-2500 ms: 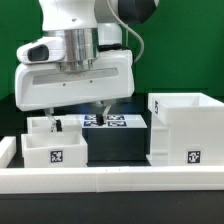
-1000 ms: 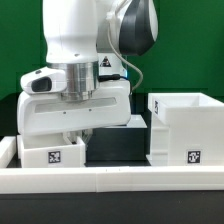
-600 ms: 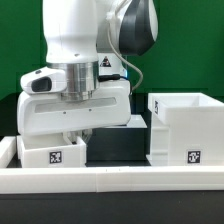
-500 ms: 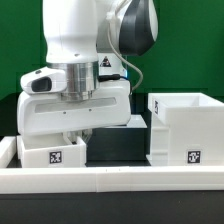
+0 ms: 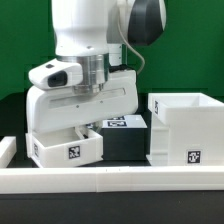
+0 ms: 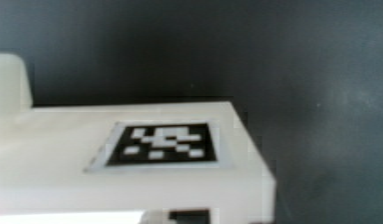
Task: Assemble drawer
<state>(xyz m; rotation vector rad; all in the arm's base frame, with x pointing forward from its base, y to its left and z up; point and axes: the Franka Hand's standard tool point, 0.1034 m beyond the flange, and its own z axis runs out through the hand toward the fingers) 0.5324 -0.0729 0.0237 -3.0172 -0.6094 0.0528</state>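
Observation:
A small white drawer tray point(image 5: 68, 148) with a square tag on its front hangs tilted just above the table at the exterior view's left. My gripper point(image 5: 84, 128) comes down into it from above and is shut on it; the fingertips are hidden by the tray's wall and the hand. The wrist view shows the tray's white tagged face point(image 6: 161, 143) very close, over the dark table. The tall boxy drawer housing point(image 5: 185, 130) stands open-topped at the exterior view's right, apart from the tray. A second tray is not in view.
The marker board point(image 5: 122, 123) lies behind, between tray and housing. A long low white rim wall point(image 5: 110, 180) runs along the front. The arm's wide white hand point(image 5: 85, 95) hangs over the tray.
The tray has come up off the table, tilted, and shifted toward the exterior view's right with the gripper. The arm has come down, then risen a little, and now covers more of the marker board. The housing has not moved.

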